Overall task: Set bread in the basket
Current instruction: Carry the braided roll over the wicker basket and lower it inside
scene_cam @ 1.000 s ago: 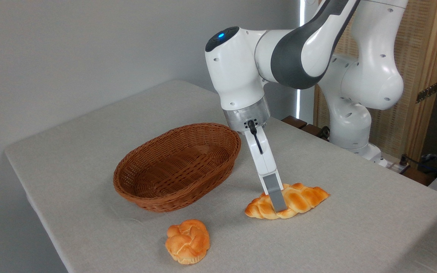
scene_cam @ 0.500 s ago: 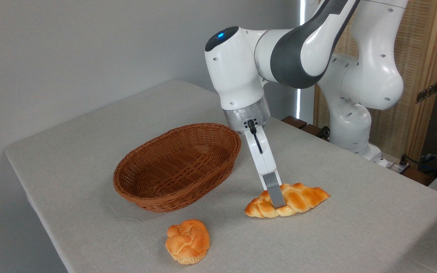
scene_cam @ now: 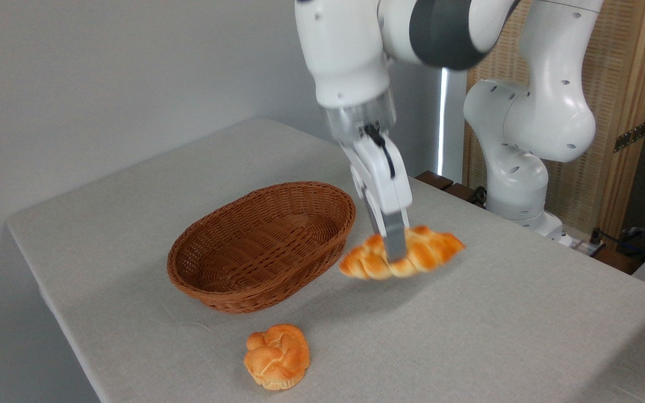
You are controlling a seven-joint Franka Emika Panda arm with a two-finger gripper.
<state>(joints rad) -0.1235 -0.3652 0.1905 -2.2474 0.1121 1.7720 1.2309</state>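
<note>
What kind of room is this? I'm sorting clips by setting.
Probably a robot lab, not a kitchen: a robot arm fixed by a cloth-covered table, its gripper lifting bread near a basket.

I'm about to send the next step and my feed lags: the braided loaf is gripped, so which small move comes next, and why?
Probably carry it left and slightly higher. The gripper is shut on the golden braided loaf, which hangs clear of the grey table, just right of the empty reddish-brown oval wicker basket and about level with its rolled rim, so it needs clearance before release.
</note>
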